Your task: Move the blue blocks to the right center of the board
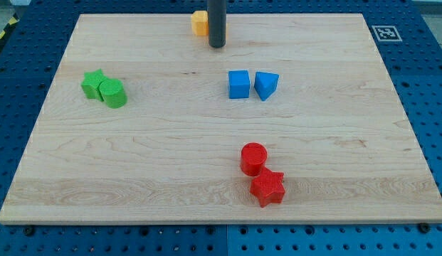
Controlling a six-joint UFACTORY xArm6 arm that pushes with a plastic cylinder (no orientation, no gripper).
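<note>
My tip [217,46] is the blunt end of a smooth, dark, round rod, resting on the board [135,163] near its top edge. It is a bare rod with nothing to open or close, and it holds nothing. Just at its 11 o'clock, touching or nearly so, sits an orange block [198,23] with faceted sides; its exact shape is hard to make out behind the rod.

The board is pale wood with fine grain running across the view, lying on a blue perforated table [427,85]. A black-and-white marker [384,33] sits at its top right corner.

The blue cube [239,84] and blue wedge [266,84] lie side by side, narrowly apart, just right of the board's centre, at about 5 o'clock from my tip and well clear of it.

At 9 o'clock on the board a green star [93,82] touches a green cylinder [113,93]. At 5 o'clock a red cylinder [253,158] touches a red star [267,187]. The red and green blocks have a ribbed, layered surface.
</note>
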